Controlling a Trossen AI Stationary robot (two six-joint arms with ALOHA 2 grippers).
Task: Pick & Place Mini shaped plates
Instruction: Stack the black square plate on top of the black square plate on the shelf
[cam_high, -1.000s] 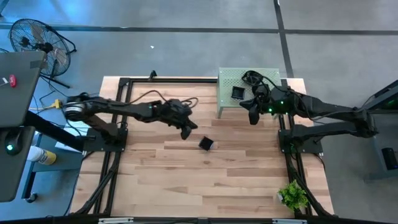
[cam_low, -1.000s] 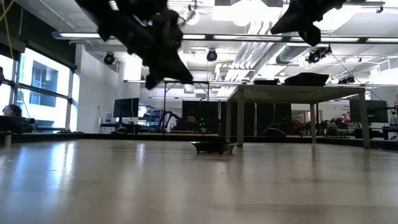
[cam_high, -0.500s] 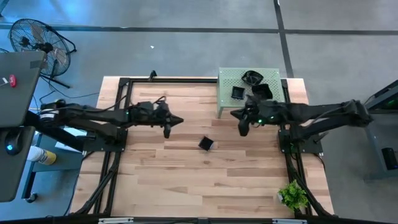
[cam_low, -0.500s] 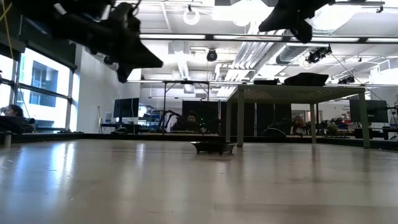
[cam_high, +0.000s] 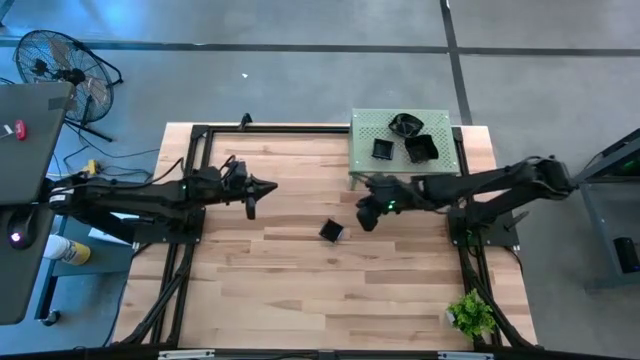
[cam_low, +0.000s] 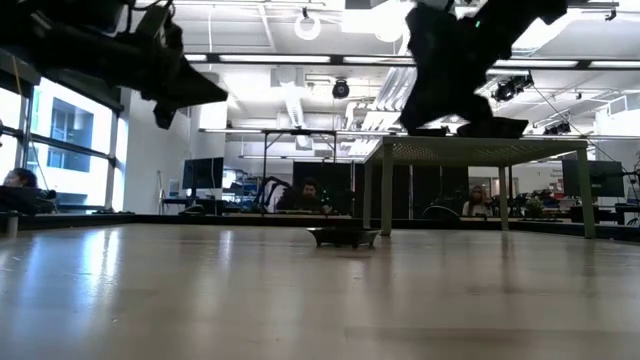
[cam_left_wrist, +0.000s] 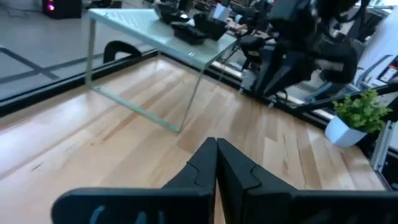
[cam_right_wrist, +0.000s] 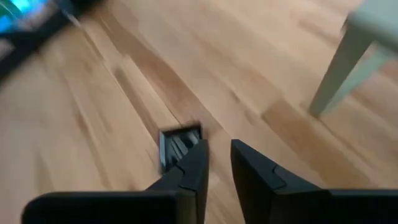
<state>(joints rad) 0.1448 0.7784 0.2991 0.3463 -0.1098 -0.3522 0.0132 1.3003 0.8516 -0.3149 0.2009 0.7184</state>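
While the pale green stand carries three mini plates, one square mini plate lies on the table off the stand's front corner. The right gripper, slightly parted and empty, hovers just stand-side of that plate, nearer than the left gripper, pressed together.

Wooden table as landmark. Pale green perforated stand on its far edge. Potted plant at near right corner; floor fan beyond far left corner.

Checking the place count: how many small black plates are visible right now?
4. Three glossy black mini plates sit on the pale green perforated stand. One square one lies on the wooden table.
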